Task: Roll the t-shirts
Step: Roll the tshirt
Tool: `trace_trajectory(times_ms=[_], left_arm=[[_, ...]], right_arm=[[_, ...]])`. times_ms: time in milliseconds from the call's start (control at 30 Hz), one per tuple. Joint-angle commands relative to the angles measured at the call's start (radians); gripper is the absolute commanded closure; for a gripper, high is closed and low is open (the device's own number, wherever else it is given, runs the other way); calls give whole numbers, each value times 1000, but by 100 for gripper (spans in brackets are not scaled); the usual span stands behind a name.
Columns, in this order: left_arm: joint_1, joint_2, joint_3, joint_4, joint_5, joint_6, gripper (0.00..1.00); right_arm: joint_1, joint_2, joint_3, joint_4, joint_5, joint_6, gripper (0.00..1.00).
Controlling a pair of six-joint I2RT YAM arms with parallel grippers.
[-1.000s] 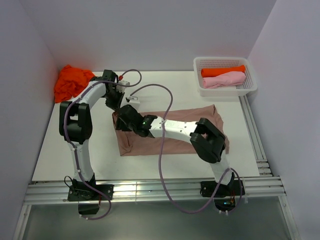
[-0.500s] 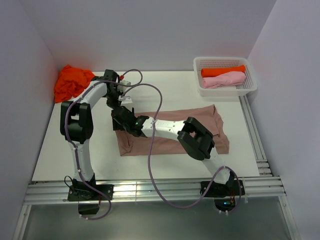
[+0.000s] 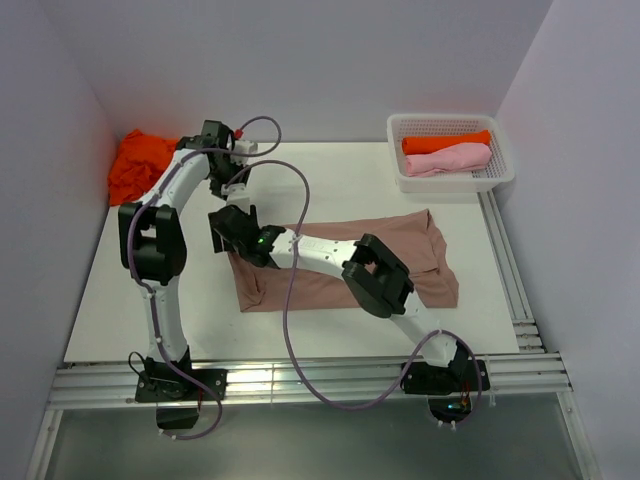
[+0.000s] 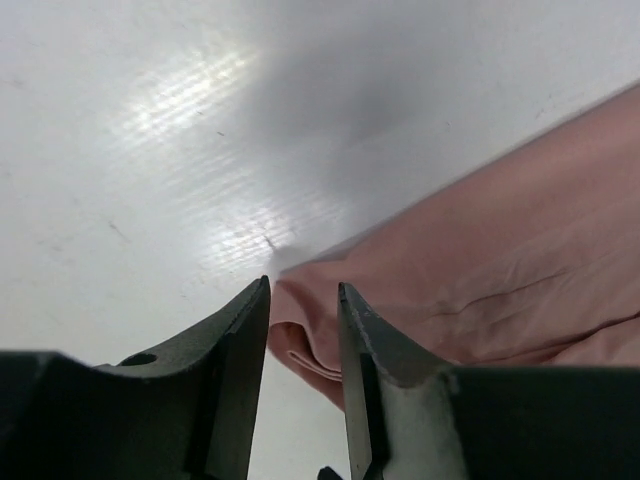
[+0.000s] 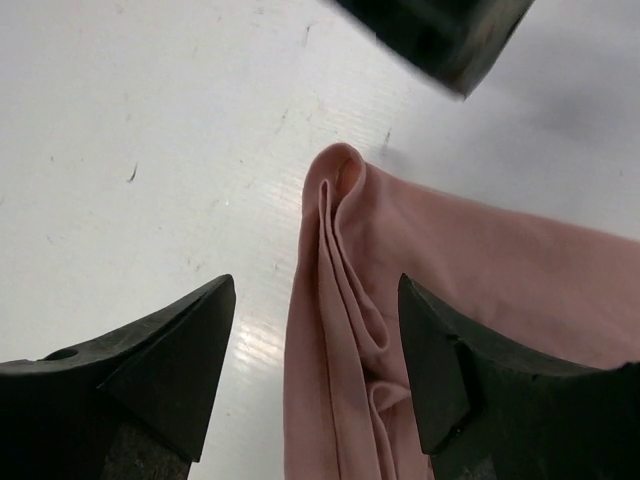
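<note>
No readable text, brand or number anywhere; the right arm's base, at 5 o'clock, perhaps bears illegible marks.

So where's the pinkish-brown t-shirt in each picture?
Top external: pinkish-brown t-shirt spread flat at the centre.
Left wrist: fills the lower right.
Right wrist: bottom centre to right edge.
Shared landmark: its folded corner, where the right gripper hovers.
</note>
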Motion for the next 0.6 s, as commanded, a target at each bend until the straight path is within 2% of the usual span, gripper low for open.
trace_trajectory(times_ms=[0, 200, 367, 567], left_arm=[[36, 21, 79, -40, 20, -10, 60], [98, 32, 129, -60, 45, -3, 60], [157, 23, 123, -56, 61, 7, 60], [212, 12, 98, -51, 107, 10, 61]], right_arm=[[6, 49, 119, -49, 25, -54, 26], [3, 133, 233, -118, 25, -76, 26], [-8, 149, 235, -130, 12, -69, 28], [-10, 147, 235, -136, 2, -79, 41]])
